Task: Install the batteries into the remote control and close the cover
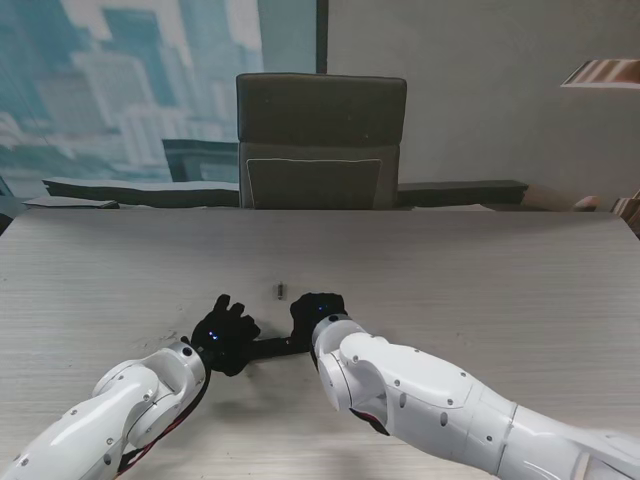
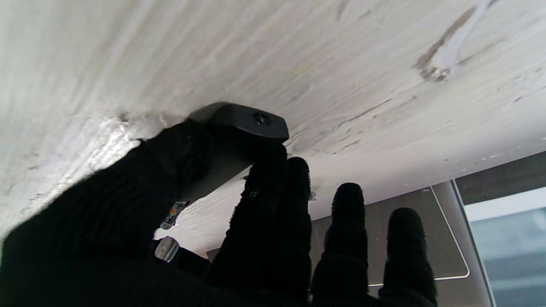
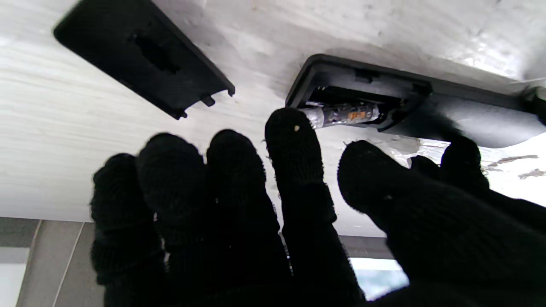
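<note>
The battery-seating step appears to be in hand: the black plastic remote control (image 3: 409, 106) lies on the pale wood-grain table (image 1: 480, 290) between both hands. The left hand (image 2: 179, 213) rests open at its end. The right hand (image 3: 264, 204), fingers loosely spread, has one fingertip (image 3: 290, 128) at a silver cylindrical battery (image 3: 341, 115) in the open compartment. Next, the battery likely needs pressing flat. Only the right wrist view shows the detached flat black cover (image 3: 140, 55) just beside the remote; the stand view shows a small dark object (image 1: 281, 291), possibly another battery, farther from me.
</note>
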### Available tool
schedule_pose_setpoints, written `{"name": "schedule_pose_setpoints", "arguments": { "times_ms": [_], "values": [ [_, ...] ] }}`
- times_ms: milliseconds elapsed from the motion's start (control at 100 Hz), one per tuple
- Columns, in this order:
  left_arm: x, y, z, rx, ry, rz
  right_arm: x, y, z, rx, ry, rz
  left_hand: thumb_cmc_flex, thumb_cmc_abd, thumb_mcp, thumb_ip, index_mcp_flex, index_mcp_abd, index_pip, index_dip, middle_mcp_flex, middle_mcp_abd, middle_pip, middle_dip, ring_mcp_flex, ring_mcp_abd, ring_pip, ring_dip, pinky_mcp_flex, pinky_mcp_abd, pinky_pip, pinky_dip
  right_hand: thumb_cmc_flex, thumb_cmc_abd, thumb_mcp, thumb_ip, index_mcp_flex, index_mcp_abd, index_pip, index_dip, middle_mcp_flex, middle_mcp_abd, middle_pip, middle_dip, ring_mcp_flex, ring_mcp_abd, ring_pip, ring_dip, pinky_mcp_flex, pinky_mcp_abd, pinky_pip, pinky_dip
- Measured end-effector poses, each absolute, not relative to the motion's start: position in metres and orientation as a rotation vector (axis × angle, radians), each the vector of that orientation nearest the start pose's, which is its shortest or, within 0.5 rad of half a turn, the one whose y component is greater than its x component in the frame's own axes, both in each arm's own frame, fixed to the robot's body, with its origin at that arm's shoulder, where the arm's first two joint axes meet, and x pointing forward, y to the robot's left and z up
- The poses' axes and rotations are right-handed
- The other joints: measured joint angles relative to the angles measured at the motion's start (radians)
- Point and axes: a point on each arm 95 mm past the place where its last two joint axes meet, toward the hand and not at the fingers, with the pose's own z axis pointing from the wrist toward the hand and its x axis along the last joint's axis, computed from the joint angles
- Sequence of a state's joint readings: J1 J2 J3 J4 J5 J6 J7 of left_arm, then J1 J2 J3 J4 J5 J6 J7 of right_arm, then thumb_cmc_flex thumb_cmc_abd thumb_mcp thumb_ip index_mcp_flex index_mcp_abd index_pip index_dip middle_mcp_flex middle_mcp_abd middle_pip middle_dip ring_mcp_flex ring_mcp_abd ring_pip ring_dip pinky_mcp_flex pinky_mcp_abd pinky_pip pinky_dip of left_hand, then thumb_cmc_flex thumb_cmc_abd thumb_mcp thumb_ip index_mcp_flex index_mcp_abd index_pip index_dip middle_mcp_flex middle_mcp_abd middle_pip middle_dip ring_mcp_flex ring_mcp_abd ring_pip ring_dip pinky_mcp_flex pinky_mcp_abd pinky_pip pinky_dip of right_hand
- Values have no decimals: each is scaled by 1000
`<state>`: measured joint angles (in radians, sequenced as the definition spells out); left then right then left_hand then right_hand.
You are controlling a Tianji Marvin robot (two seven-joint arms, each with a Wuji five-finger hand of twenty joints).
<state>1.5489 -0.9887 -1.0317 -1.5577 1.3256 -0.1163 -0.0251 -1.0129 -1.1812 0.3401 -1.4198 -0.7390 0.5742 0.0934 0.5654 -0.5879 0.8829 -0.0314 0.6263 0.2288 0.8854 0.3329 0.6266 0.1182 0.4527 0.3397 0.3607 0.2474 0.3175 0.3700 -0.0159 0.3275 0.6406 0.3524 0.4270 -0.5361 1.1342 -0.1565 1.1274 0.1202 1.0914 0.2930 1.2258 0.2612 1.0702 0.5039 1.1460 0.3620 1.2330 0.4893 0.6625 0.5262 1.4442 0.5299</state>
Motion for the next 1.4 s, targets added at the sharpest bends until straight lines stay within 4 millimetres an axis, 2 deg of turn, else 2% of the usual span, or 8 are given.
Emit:
{"name": "schedule_pose_setpoints", "arguments": {
  "times_ms": [120,680,920,1400],
  "values": [
    [368,-20,-376,-783,1969,-1222,408,184,-357,1230,1819,1208,0,0,0,0,0,0,0,-1,0,0,2,0,0,0,0,0,0,0,0,0,33,-34,10,0,-2,0,0,0,-1,0,0,0,0,0,0,0,0,0,0,0],
    [368,-22,-376,-784,1977,-1218,410,183,-362,1259,1801,1186,0,0,0,-8,0,3,8,-2,0,0,2,0,0,0,0,0,0,0,0,0,46,-34,20,0,-15,0,2,-9,-3,0,0,0,-4,0,0,0,-7,0,0,0],
    [368,-22,-376,-788,1977,-1220,411,184,-364,1270,1799,1194,0,0,0,-8,0,7,12,-2,0,1,2,0,0,0,0,0,0,0,1,0,76,-48,31,-2,-26,12,39,-11,-4,0,-1,0,-8,0,0,-1,-12,0,0,0],
    [368,-22,-376,-788,1979,-1220,416,187,-366,1305,1817,1198,0,0,-3,-8,0,8,15,-2,0,1,2,0,0,0,0,0,0,0,1,0,78,-71,58,-4,-34,57,82,-17,-4,0,-1,0,-8,0,0,-1,-15,0,0,0]
  ]
}}
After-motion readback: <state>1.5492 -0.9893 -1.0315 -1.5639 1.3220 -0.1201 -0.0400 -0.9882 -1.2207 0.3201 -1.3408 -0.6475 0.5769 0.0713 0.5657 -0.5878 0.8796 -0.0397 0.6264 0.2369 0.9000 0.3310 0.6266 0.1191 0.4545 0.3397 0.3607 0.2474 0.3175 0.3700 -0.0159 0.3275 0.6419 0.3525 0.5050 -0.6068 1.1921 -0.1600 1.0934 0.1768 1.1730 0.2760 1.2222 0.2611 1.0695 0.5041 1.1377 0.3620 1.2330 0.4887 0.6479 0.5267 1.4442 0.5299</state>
